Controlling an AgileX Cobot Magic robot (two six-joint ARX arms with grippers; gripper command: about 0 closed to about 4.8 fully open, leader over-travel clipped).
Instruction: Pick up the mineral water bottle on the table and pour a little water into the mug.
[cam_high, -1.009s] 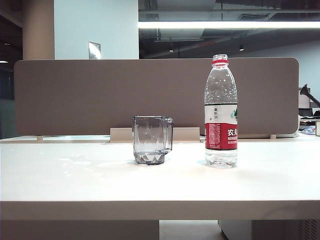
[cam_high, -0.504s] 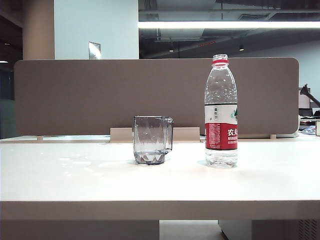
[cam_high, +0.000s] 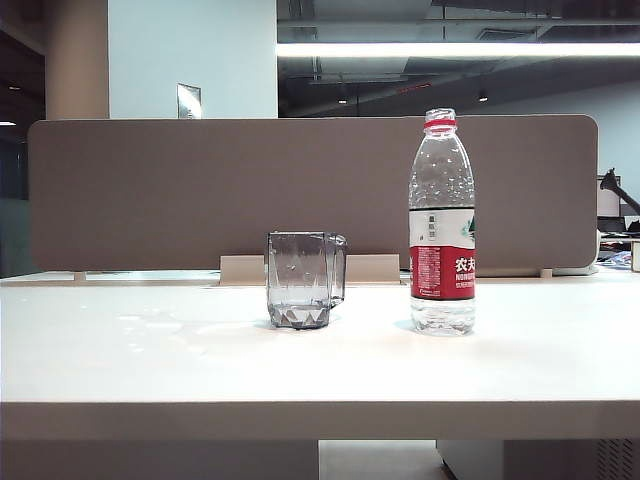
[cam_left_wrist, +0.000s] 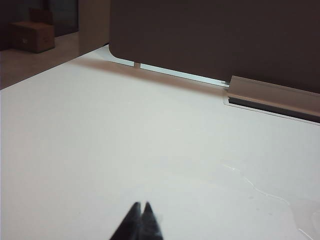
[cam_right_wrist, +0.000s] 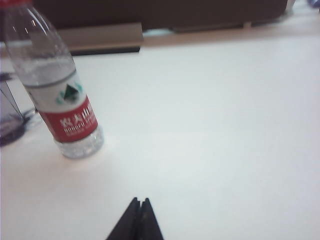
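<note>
**Evidently the right arm was the nearer one to the bottle**

Evidently neither arm showed in the exterior view; we placed both from their wrist views only. We noted the mineral water bottle (cam_high: 441, 222) standing upright on the table (cam_high: 320, 370), long axis vertical, no cap visible above the red neck ring, well apart from the mug (cam_high: 305, 279), which stood to its left in the exterior view with the handle turned toward the bottle. We saw the right gripper (cam_right_wrist: 139, 201) with jaws pinched together, holding nothing; the bottle (cam_right_wrist: 60, 95) lay ahead of it and off to one side, bare table between them. We saw the left gripper (cam_left_wrist: 141, 206) likewise closed and empty, over bare table (cam_left_wrist: 100, 150); neither bottle nor mug appeared in its view. We judged the right arm the better placed; its jaws would need to part before closing around the bottle's body, approached from the side.
</note>
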